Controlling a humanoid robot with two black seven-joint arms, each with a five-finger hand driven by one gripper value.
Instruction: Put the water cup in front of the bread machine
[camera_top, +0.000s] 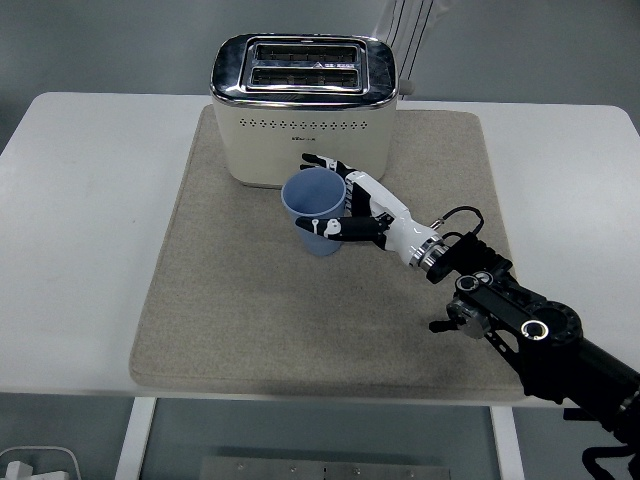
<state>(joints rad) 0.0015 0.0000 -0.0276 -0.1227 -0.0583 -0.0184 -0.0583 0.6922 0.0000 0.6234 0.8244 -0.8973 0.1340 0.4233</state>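
**Water cup held at the toaster's front face**

Water cup: blue, upright, open mouth up, apparently empty. It sits at the mat's centre, just in front of the bread machine, at 6 o'clock from it. Whether its base touches the mat cannot be told.

Right hand: enters from 4 o'clock on a black arm. Fingers curl round the cup's far side and the thumb presses the near side, so the cup is gripped across its wall. A side grasp of this kind keeps the mouth level and the cup upright for setting down.

Bread machine: cream body, chrome top, two slots, standing at the mat's 12 o'clock edge. Its front face sets the target spot, which the cup appears to occupy already.

Mat: beige, covering most of the white table; it gives the cup a non-slip landing.

Left hand: not visible.

Judgement: placement looks nearly complete; release remains.
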